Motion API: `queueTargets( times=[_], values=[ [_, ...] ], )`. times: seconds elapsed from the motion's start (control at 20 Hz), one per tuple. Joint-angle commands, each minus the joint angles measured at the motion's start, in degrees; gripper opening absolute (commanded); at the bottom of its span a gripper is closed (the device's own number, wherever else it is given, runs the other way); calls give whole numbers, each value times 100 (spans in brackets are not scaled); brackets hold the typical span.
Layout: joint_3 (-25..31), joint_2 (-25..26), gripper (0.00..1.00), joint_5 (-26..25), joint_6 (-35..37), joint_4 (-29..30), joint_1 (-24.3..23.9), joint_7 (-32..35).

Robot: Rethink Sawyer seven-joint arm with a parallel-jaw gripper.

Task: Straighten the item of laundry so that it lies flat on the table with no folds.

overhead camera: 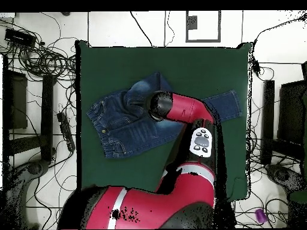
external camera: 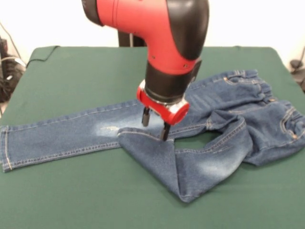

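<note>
A robotics lab: a red robot arm [overhead camera: 186, 114] works over a green tabletop [overhead camera: 150, 168] ringed by tangled cables [overhead camera: 45, 60] and dark equipment racks [overhead camera: 15, 102].

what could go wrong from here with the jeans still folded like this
1. The end effector sits open at the edge of the folded-over leg on the jeans; closing there might pinch both denim layers, so a pull could drag the whole garment instead of unfolding it.
2. The straight leg's cuff lies near the edge of the table; a pull that way could slide it off.
</note>
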Motion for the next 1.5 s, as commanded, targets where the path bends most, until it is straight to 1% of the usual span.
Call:
queueTargets(
  times=[0.05, 0.3, 0.55, 0.7, 0.85, 1.0, 1.1, 1.15, 1.25, 1.3, 1.4, 1.45, 1.5],
  values=[
    [626, 586, 100, 205, -742, 105, 4, 864],
    [715, 486, 100, 262, -896, 181, 19, 836],
    [715, 61, 100, -19, -991, 417, 35, 468],
    [629, -324, 100, -67, -825, 704, 120, 425],
    [495, -695, 100, -115, -495, 898, 190, 320],
    [421, -865, 100, -295, -336, 971, 79, 5],
    [364, -859, 100, -506, -402, 1002, -74, -247],
    [354, -853, 100, -615, -503, 1107, -165, -327],
    [480, -835, 100, -801, -627, 1315, -486, -527],
    [605, -827, 100, -963, -918, 1400, -664, -655],
    [1070, -881, 100, -1214, -1485, 1646, -1099, -876],
    [1404, -891, 100, -1337, -1763, 1761, -1345, -984],
    [1611, -899, 100, -1430, -1949, 1850, -1474, -951]
  ],
)
